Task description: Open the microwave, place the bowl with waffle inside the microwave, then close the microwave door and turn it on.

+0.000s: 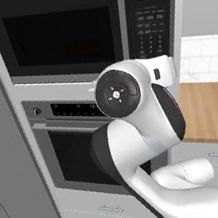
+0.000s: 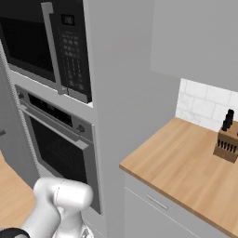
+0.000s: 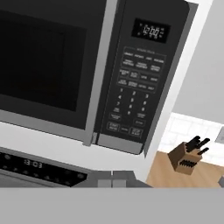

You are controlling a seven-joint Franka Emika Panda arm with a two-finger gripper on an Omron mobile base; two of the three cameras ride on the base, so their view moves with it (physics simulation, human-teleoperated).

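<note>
My gripper (image 3: 112, 178) was clenched empty; the keypad panel (image 3: 136, 94) lay ahead and slightly above it, apparently, beside the closed microwave door (image 3: 43, 61).

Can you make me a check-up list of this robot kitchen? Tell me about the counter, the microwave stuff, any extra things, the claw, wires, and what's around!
Surface: wooden counter, bare near its edge.
Job's things: microwave with microwave door closed; keypad display lit.
Clutter: knife block on the counter.
Claw: shut, holding nothing, below the keypad.
Cables: nothing seen.
Surroundings: wall oven under the microwave, drawers, white tiles.
</note>
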